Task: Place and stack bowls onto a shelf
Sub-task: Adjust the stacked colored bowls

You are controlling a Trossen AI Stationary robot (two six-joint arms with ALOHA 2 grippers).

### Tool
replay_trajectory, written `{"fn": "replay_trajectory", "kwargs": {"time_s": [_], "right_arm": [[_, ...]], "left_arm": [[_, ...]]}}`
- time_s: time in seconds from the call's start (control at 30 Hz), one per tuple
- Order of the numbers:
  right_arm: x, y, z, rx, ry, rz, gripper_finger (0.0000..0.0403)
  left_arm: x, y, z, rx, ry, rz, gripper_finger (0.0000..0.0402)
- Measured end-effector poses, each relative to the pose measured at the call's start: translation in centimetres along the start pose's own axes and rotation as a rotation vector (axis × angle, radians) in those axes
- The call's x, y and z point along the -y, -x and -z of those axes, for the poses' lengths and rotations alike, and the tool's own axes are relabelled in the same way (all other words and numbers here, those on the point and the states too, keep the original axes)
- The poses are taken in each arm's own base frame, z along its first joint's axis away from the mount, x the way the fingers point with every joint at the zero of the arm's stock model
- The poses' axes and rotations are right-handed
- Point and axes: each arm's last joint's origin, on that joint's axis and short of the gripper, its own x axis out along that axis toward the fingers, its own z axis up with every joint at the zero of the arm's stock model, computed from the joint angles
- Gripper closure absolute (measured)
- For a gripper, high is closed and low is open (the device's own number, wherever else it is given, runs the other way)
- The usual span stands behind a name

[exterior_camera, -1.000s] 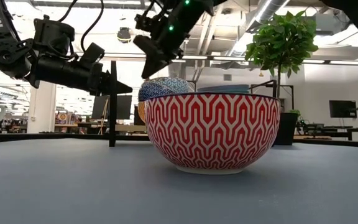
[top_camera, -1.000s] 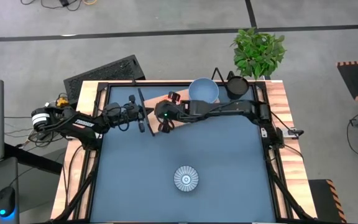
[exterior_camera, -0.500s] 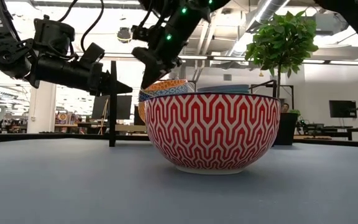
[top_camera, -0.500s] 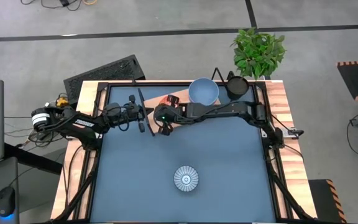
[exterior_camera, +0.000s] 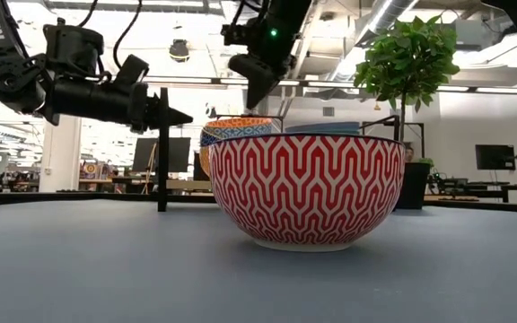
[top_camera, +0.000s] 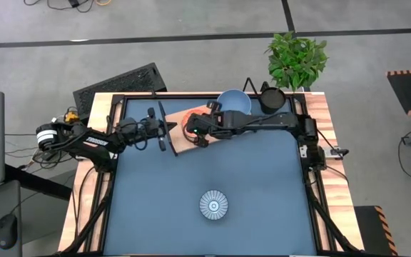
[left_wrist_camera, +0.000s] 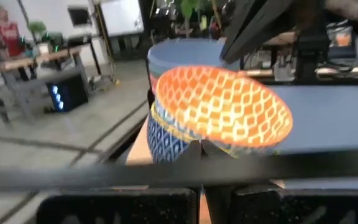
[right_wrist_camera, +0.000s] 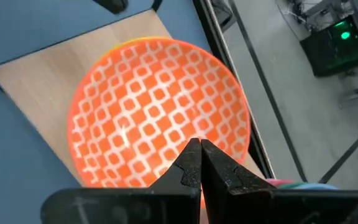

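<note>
Our right fingers [right_wrist_camera: 199, 163] hover clenched, empty, over the orange bowl [right_wrist_camera: 157, 112] on the shelf [right_wrist_camera: 36, 93]; left fingers [left_wrist_camera: 200, 147] clenched nearby.

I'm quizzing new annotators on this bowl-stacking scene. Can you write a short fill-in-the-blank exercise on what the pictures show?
1. The orange-patterned bowl sits nested in a ____ patterned bowl.
2. The right gripper hangs over that orange bowl with its fingers ____.
3. The left gripper is at the shelf's upright black ____.
4. The bowl alone on the blue mat has a ____ zigzag pattern.

Missing words: blue; shut; wire frame; red
</note>
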Motion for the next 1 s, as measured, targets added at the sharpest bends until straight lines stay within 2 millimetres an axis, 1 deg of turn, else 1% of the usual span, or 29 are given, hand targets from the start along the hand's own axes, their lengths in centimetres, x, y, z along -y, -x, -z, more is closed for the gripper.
{"fn": "replay_trajectory", "kwargs": {"time_s": [0.1, 0.2, 0.37, 0.53, 0.6, 0.7, 0.77, 0.87, 1.0], "right_arm": [[-0.2, -0.4, 0.3, -0.006, -0.001, 0.002, 0.0381], [-0.4, -0.5, 0.3, -0.007, -0.017, 0.002, 0.0381], [0.3, -0.7, 0.3, -0.006, -0.043, 0.049, 0.0381], [0.8, -0.9, -0.4, 0.051, -0.025, 0.106, 0.0381], [1.6, -1.4, -0.5, 0.05, -0.043, 0.119, 0.0381], [3.6, -2.6, -0.3, 0.033, -0.097, 0.149, 0.0381], [4.7, -3.2, -0.2, 0.025, -0.141, 0.138, 0.0381], [5.2, -3.6, -0.3, 0.032, -0.177, 0.103, 0.0381], [5.3, -3.8, -0.4, 0.047, -0.189, 0.047, 0.0381]], "left_arm": [[0.0, 0.0, -0.2, 0.02, -0.029, 0.012, 0.0402], [0.0, -0.2, -0.1, -0.004, -0.051, 0.008, 0.0401], [0.0, -0.4, 0.0, -0.028, -0.041, 0.019, 0.0402], [-0.1, -0.4, 0.1, -0.043, -0.04, 0.001, 0.0401], [-0.1, -0.4, 0.2, -0.05, -0.039, -0.007, 0.0402], [-0.1, -0.4, 0.2, -0.051, -0.024, -0.007, 0.0402], [-0.1, -0.4, 0.2, -0.051, -0.011, -0.007, 0.0401], [-0.1, -0.4, 0.2, -0.051, -0.004, -0.006, 0.0401], [-0.1, -0.4, 0.2, -0.051, 0.001, -0.006, 0.0401]]}}
